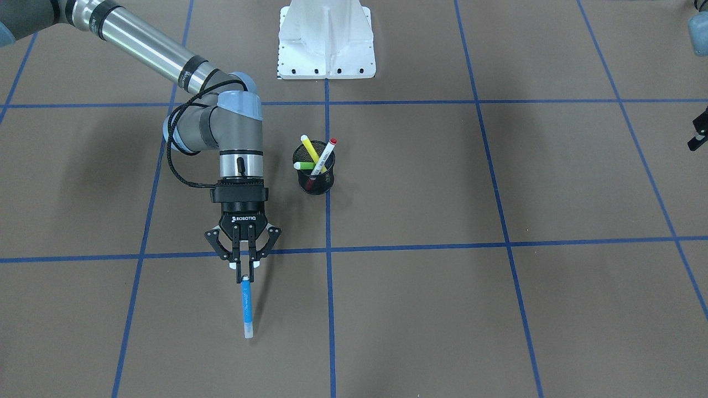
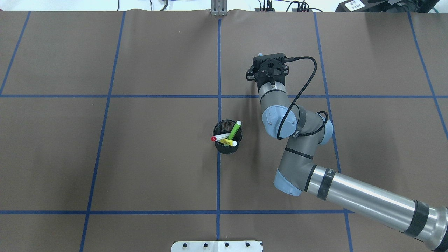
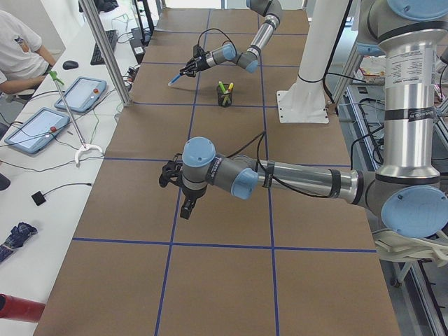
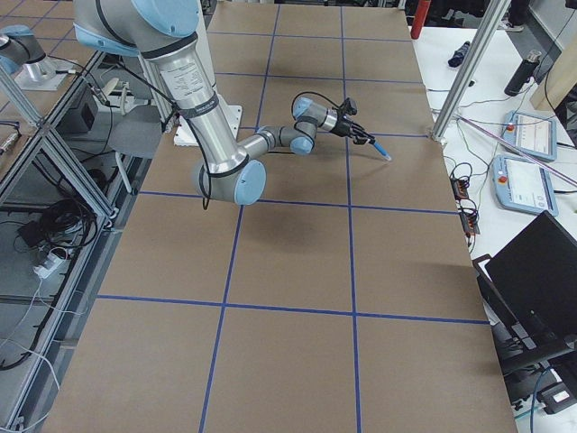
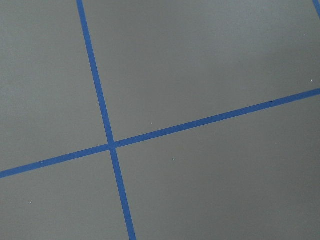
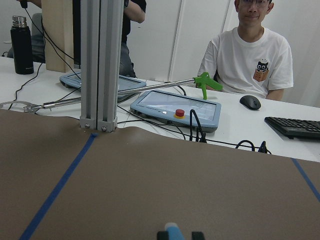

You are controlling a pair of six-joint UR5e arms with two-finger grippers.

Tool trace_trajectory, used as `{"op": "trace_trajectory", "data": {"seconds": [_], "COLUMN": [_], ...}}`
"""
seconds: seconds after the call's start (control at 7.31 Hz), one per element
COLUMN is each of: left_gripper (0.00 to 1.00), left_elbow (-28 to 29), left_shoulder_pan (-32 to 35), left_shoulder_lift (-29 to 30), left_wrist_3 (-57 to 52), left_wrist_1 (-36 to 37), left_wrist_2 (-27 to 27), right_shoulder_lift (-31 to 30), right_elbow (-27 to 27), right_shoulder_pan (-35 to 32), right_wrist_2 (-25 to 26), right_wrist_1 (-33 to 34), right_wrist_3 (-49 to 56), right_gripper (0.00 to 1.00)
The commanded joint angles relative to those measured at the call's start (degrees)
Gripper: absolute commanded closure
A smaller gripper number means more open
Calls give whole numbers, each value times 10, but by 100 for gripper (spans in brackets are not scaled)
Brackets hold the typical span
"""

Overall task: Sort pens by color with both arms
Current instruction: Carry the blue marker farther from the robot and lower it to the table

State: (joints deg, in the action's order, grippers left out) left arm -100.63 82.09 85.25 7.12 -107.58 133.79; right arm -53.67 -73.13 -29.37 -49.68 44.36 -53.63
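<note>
Right gripper [image 1: 244, 275] is low over the brown table [image 1: 420, 309], fingers pinched tight on the blue pen [image 1: 246, 307]. It has the pen by its very top end. The rest of the barrel sticks out past the fingertips, pointing away from the white pedestal [image 1: 326, 44] toward the operators' side.

From the side views the pen slants downward out of the gripper, pale tip lowest and close to the paper. Whether the tip actually touches, I can't tell. In the right wrist view just a pale stub of the pen peeks up at the bottom edge, squeezed between the two black fingertips [image 6: 198, 235].

The gripper body straddles a blue tape line [image 1: 387, 247], and the pen reaches into the square beyond it.

Over at the black mesh cup [image 1: 316, 182], sitting on the centre tape line, three pens stand leaning: the yellow pen [image 1: 310, 149], the green pen [image 1: 305, 165] and the red-capped white pen [image 1: 324, 156]. The cup is off to the side of the right gripper, nearer the pedestal, clearly apart from the blue pen.

Left gripper [image 3: 188, 208] hangs above bare paper, well away from the cup and all the pens. Its wrist camera sees only a tape crossing, and I can't tell whether its fingers are spread or together
</note>
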Motion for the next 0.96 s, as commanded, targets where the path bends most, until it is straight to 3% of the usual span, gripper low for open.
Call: {"op": "trace_trajectory", "data": {"seconds": [0.0, 0.14, 0.55, 0.82], "left_gripper": [0, 0, 0, 0], "left_elbow": [-1, -1, -2, -2], "left_shoulder_pan": [0, 0, 0, 0], "left_shoulder_lift": [0, 0, 0, 1], "left_wrist_3": [0, 0, 1, 2], "left_wrist_1": [0, 0, 0, 0], "left_wrist_2": [1, 1, 1, 1], "right_shoulder_lift": [1, 0, 1, 1], "right_elbow": [4, 4, -7, -79], "right_shoulder_pan": [-1, 0, -4, -10], "right_wrist_2": [2, 3, -11, -113], "right_wrist_1": [0, 1, -2, -2], "right_wrist_3": [0, 2, 0, -7], "right_gripper": [32, 0, 0, 0]}}
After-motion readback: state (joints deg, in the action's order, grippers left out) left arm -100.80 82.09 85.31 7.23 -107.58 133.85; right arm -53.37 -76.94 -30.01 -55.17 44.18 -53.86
